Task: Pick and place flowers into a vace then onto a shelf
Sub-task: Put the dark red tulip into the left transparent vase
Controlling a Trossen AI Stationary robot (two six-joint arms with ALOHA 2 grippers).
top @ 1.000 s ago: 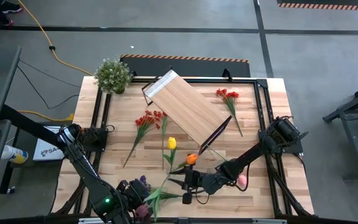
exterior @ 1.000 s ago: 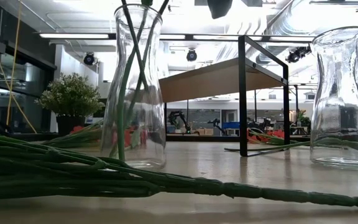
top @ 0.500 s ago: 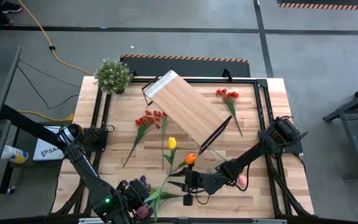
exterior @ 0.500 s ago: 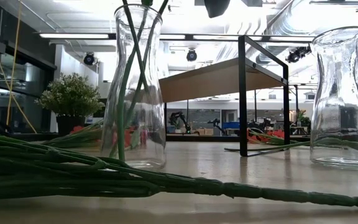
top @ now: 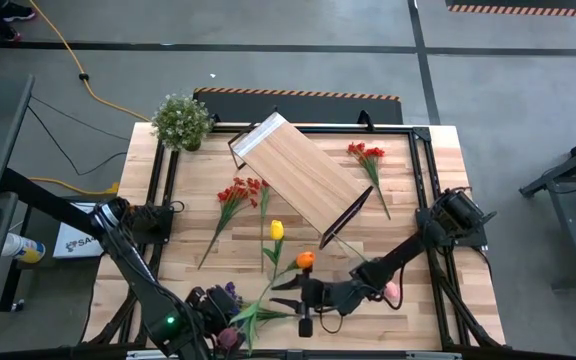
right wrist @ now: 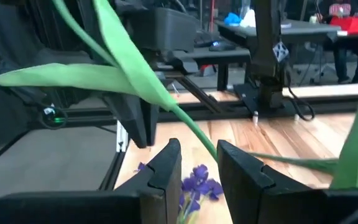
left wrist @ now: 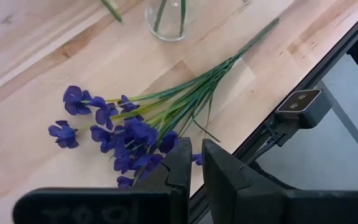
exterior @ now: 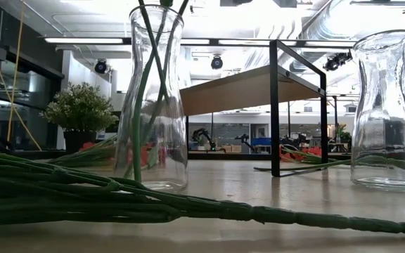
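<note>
The right tool (top: 290, 300) hangs close to the tabletop's (top: 408, 200) near edge, the one lowest in the high view. It is just beside the orange tulip (top: 305, 260). In the right wrist view its fingers (right wrist: 166, 168) stand a little apart and a green stem (right wrist: 194, 129) runs down into the gap. They do not pinch that stem.

The left tool (left wrist: 196, 165) sits toward the near left corner. It is clenched to a thin slit, grasps nothing, and is above the purple spray (left wrist: 120, 134) lying flat on the wood.

In the low view, one glass vase (exterior: 150, 98) stands upright with green stems in it. A second vase (exterior: 389, 105) stands well apart from it.

The shelf (top: 298, 175) sits diagonally at the middle of the tabletop. The remaining flowers are around it:
- a red spray (top: 238, 192) toward the left edge
- another red bunch (top: 366, 152) toward the far right corner
- a yellow tulip (top: 276, 230) between the shelf and the near edge
- a pink tulip (top: 390, 290) under the right arm

A potted plant (top: 181, 120) stands at the far left corner.
</note>
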